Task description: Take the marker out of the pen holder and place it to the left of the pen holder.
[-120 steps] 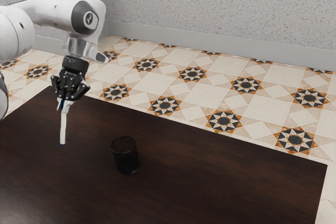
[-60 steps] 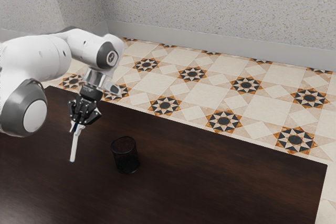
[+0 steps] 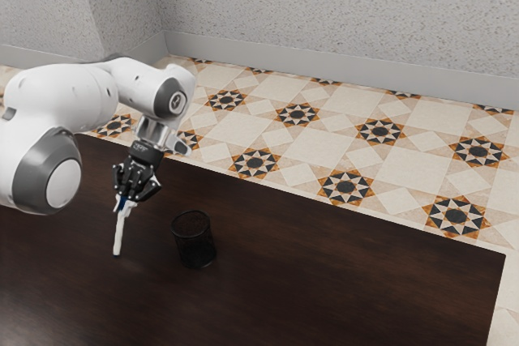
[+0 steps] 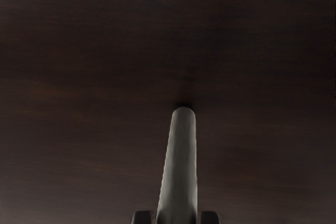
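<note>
My gripper (image 3: 124, 199) is shut on the white marker (image 3: 118, 234), which points down, slightly tilted, its lower end at or just above the dark table in the exterior view. The black mesh pen holder (image 3: 194, 239) stands upright on the table, apart from the marker, toward the exterior view's right. In the wrist view the marker (image 4: 181, 166) stretches away from between the two dark fingertips of the gripper (image 4: 176, 217), one on each side. A dark shadow touches its far end; whether it rests on the wood cannot be told.
The dark wooden table (image 3: 340, 281) extends from under the hand toward the exterior view's right. Its far edge runs behind the gripper and holder, with patterned floor tiles (image 3: 324, 151) and a grey wall (image 3: 324, 22) beyond.
My hand has moved down and toward the exterior view's right with the marker, bringing it nearer the pen holder's level. The holder has stayed put.
</note>
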